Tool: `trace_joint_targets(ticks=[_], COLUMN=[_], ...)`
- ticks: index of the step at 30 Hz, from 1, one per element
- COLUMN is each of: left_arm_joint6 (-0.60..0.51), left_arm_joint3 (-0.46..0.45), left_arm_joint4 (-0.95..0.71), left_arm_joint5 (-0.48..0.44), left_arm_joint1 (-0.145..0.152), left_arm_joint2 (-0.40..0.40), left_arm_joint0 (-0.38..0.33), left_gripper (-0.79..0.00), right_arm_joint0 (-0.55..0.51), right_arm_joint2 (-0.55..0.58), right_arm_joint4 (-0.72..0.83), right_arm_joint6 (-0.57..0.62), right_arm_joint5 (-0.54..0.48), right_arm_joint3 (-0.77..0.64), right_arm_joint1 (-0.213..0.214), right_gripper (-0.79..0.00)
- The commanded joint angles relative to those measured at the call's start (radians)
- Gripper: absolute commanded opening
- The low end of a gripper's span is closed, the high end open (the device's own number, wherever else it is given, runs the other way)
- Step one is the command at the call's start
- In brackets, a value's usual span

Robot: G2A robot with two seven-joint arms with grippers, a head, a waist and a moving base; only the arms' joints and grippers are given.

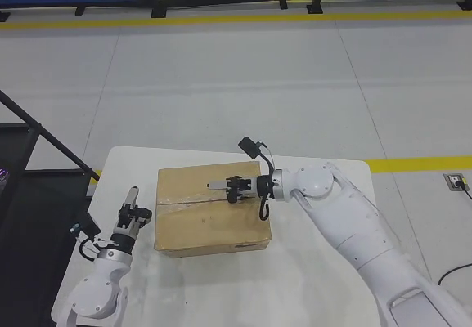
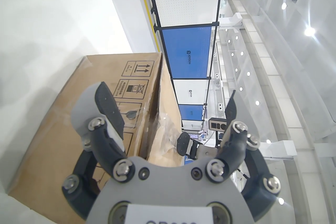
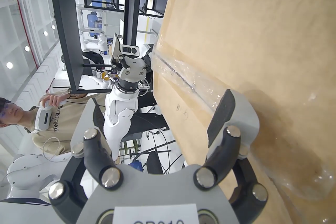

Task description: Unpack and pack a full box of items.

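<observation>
A closed cardboard box (image 1: 211, 221) sits in the middle of the white table (image 1: 301, 278). Clear tape (image 3: 183, 78) runs along its top seam. My right gripper (image 1: 218, 186) hovers open over the box top at the seam, and one of its fingers (image 3: 228, 114) lies close to the tape. My left gripper (image 1: 131, 199) stands open beside the box's left side, near the top edge. The left wrist view shows that printed side of the box (image 2: 52, 130) behind the left gripper (image 2: 168, 96), with nothing between the fingers. The right gripper (image 3: 160, 104) holds nothing.
A black metal frame (image 1: 6, 163) stands off the table's left edge. There is bare tabletop to the right of the box and in front of it. A yellow line (image 1: 432, 163) marks the floor beyond the table.
</observation>
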Motion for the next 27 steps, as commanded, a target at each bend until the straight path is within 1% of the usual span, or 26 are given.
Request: trace_joint_targets(ticks=[1,12,18,27], left_arm_joint6=[-0.001,-0.005,-0.004,-0.006], left_arm_joint3=[-0.002,-0.009,-0.014,-0.014], left_arm_joint4=[0.000,0.008,0.008,0.002], left_arm_joint5=[-0.001,-0.004,-0.007,-0.008], left_arm_joint1=[0.000,-0.001,-0.001,-0.001], left_arm_joint2=[0.003,0.020,0.023,0.018], left_arm_joint0=[0.001,0.010,0.016,0.022], left_gripper=[0.000,0.000,0.000,0.000], right_arm_joint0=[0.015,0.083,0.116,0.146], right_arm_joint2=[-0.015,-0.090,-0.137,-0.188], right_arm_joint4=[0.013,0.072,0.078,0.092], right_arm_joint6=[0.003,0.011,0.002,0.033], right_arm_joint5=[-0.008,-0.078,-0.088,-0.119], right_arm_joint3=[0.033,0.160,0.225,0.325], right_arm_joint1=[-0.014,-0.098,-0.153,-0.232], right_gripper=[0.000,0.000,0.000,0.000])
